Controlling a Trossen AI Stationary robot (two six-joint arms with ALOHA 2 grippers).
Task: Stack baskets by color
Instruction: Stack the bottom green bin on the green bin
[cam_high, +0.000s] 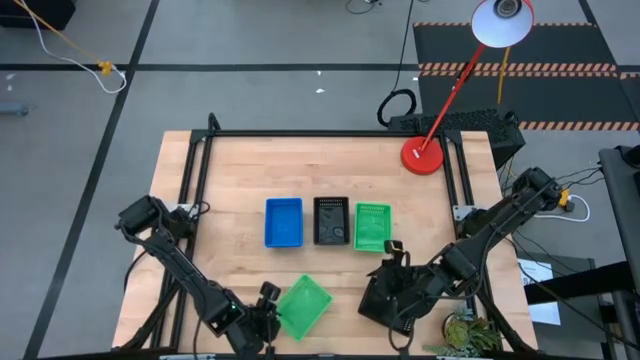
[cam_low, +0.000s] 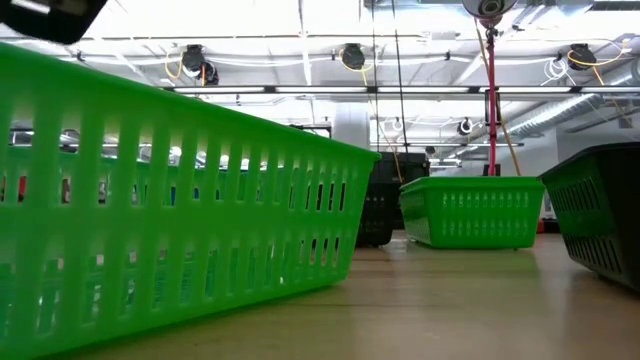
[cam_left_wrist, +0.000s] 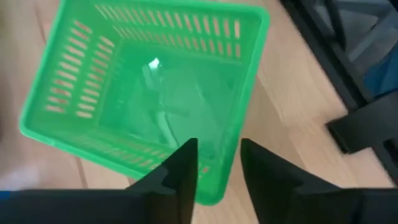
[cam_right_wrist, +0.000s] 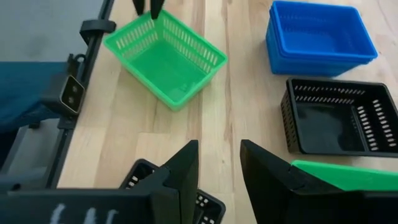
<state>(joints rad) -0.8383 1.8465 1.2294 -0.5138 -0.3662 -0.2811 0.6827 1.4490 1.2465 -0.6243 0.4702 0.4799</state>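
- Found the left pincer (cam_left_wrist: 217, 147) at the front edge of the surface (cam_high: 230, 170), left of centre, closing on the wall of a loose green basket (cam_high: 304, 305) close to one corner
- Noted that basket lying askew to the surface's edges, open side up, well apart from the row behind it; in the low view, seen filling the left half of the picture
- Recorded three stations in a row across the middle of the surface: a blue basket stack (cam_high: 283, 222) on the left, a black basket (cam_high: 331, 220) in the centre, a green basket (cam_high: 372, 227) on the right, just beside one another
- Could not count the layers in the centre and right stations; made out more than one rim on the blue stack in the right wrist view
- Found the right pincer (cam_right_wrist: 217, 147) at the front of the surface, right of centre, directly over a second black basket (cam_right_wrist: 142, 175)
- Saw that the right pincer was not pinching that basket but standing part open above it
- Observed a red round lamp base (cam_high: 423, 156) at the far right corner of the surface, with its red stem leaning away over the floor
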